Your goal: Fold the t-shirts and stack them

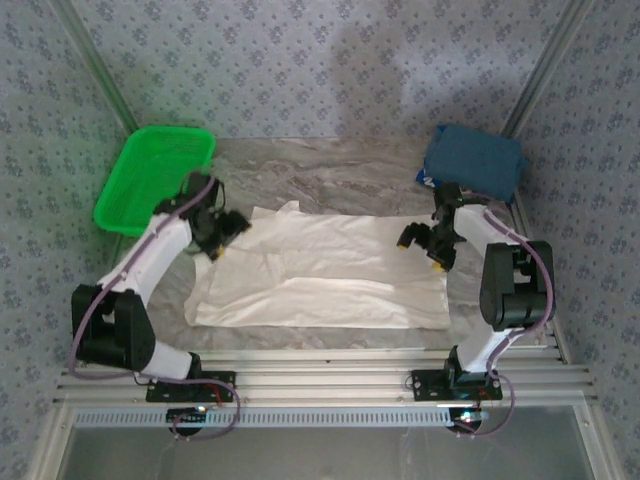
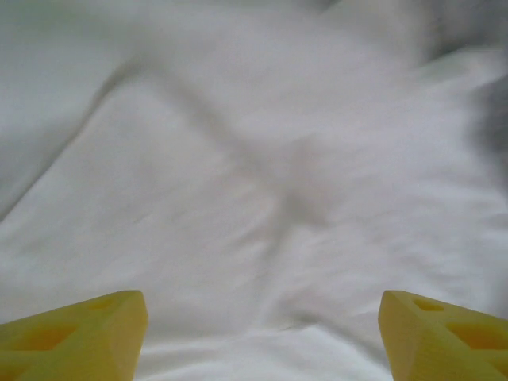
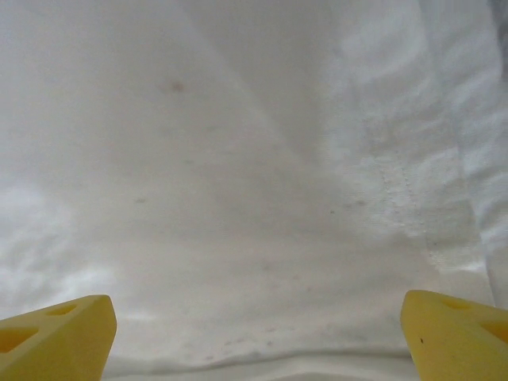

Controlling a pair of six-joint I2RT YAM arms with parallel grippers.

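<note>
A cream-white t-shirt lies spread flat across the middle of the table, with folds running along its length. A dark blue t-shirt sits folded at the back right corner. My left gripper hovers over the white shirt's left end, open, and its yellow fingertips stand wide apart above wrinkled white cloth with nothing between them. Over the shirt's right end my right gripper is open too. Its fingertips flank smooth white fabric with a stitched hem at the right.
A green plastic basket stands at the back left, just behind the left arm. Bare marbled table lies between the basket and the blue shirt. Patterned walls close in the back and sides.
</note>
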